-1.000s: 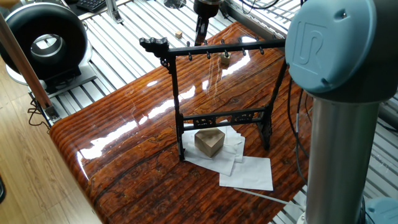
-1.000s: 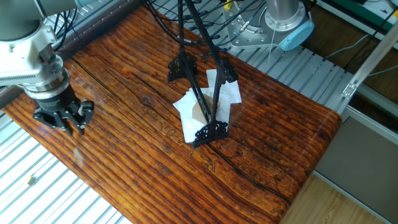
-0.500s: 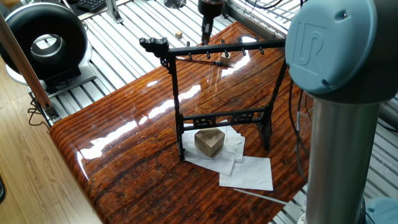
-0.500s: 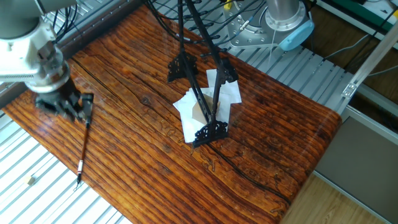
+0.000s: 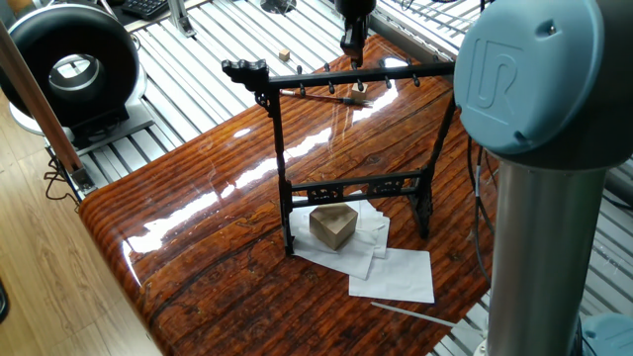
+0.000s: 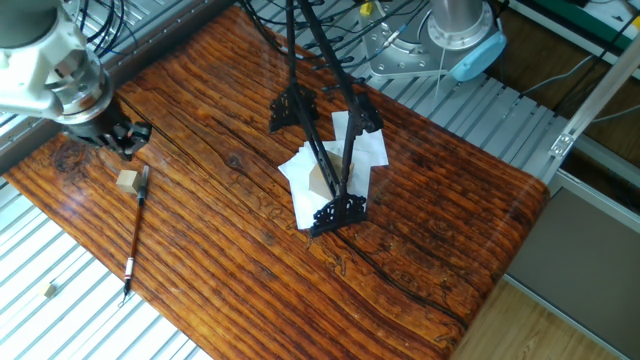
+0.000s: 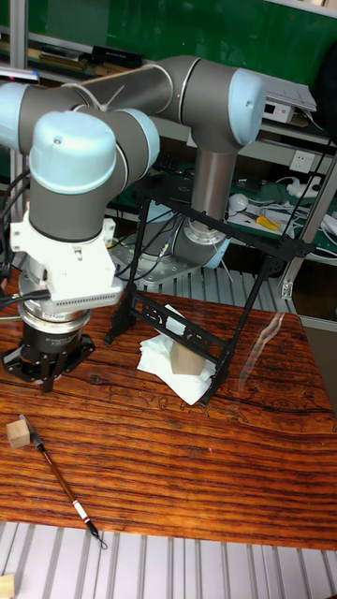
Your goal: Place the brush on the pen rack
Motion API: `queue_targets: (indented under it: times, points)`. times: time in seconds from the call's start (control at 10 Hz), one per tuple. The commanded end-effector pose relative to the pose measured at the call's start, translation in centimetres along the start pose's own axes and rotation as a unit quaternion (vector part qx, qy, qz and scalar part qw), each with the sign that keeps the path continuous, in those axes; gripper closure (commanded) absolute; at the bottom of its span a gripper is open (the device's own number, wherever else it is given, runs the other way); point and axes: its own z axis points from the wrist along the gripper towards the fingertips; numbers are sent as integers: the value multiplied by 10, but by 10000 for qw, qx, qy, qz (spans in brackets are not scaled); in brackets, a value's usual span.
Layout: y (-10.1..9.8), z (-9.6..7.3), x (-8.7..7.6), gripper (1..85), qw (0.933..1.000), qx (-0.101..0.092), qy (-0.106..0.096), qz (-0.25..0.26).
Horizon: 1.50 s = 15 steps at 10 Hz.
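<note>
The brush (image 6: 136, 228) lies flat on the wooden table near its edge, a thin dark shaft that also shows in the tall fixed view as the brush (image 7: 62, 482). Its upper end rests beside a small wooden cube (image 6: 126, 180). My gripper (image 6: 118, 137) hovers just beyond that end, apart from the brush, nearly shut and holding nothing. The pen rack (image 6: 318, 120) stands upright mid-table, well away from the brush. Behind the pen rack's crossbar (image 5: 346, 76), the brush (image 5: 352, 100) is partly hidden and the gripper (image 5: 353, 42) is above it.
A tan block (image 5: 333, 224) sits on white papers (image 5: 396, 273) under the rack. A thin pale strip sticks out from the arm's base. Metal slats (image 6: 60, 300) border the table edge, with another small cube (image 6: 50, 290) on them. The arm's grey column (image 5: 539, 198) fills the right.
A second ago the gripper was a little lower, near the table edge. The brush then showed lying on the table, and the gripper has lifted and moved away from it, uncovering the cube.
</note>
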Motion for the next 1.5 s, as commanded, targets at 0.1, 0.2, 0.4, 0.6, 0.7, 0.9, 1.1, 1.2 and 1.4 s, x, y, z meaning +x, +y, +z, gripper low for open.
queue_targets:
  times: [0.1,0.2,0.4,0.6,0.7,0.9,1.1,1.2,1.4]
  points:
    - [5,7,-2,847,9991,-147,28,387]
    - [4,10,-6,847,9992,-145,-14,362]
    - [4,10,-7,847,9993,-148,-7,339]
    - [2,10,-6,847,9995,-100,-1,291]
    - [2,10,-7,847,9995,-114,-8,297]
    - [2,10,-7,847,9995,-114,-8,297]
    - [2,11,-7,847,9995,-114,-8,305]
    - [2,11,-7,847,9995,-114,-8,305]
    - [2,11,-7,847,9994,-114,-8,313]
